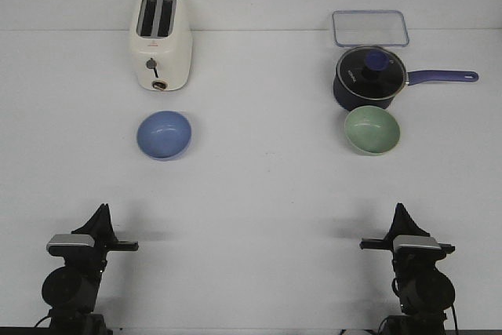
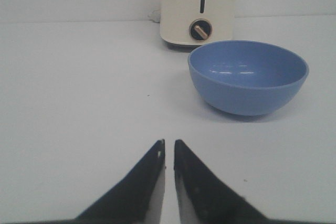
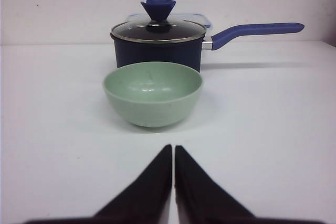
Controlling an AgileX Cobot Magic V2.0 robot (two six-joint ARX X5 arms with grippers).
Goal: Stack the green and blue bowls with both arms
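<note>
Sitting apart, matte round blue bowl (image 1: 165,134) and green bowl (image 1: 372,130); both pointed claws closed, empty.

Bright, even overhead light washes the white counter (image 1: 251,186); soft short shadows pool under the bowls. Wrist views stay sharp, with faint glare on the pan lid (image 3: 157,29).

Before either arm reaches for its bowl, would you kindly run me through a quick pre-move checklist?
1. Blue bowl upright, empty: ok.
2. Green bowl upright, empty: ok.
3. Left tool empty, in line with blue bowl: not ok, bowl sits off to one side.
4. Right tool empty, facing green bowl: ok.
5. Green bowl's clearance from saucepan: cannot tell, they look very close.
6. Tools opened for grasping: not ok, both nearly closed.
</note>
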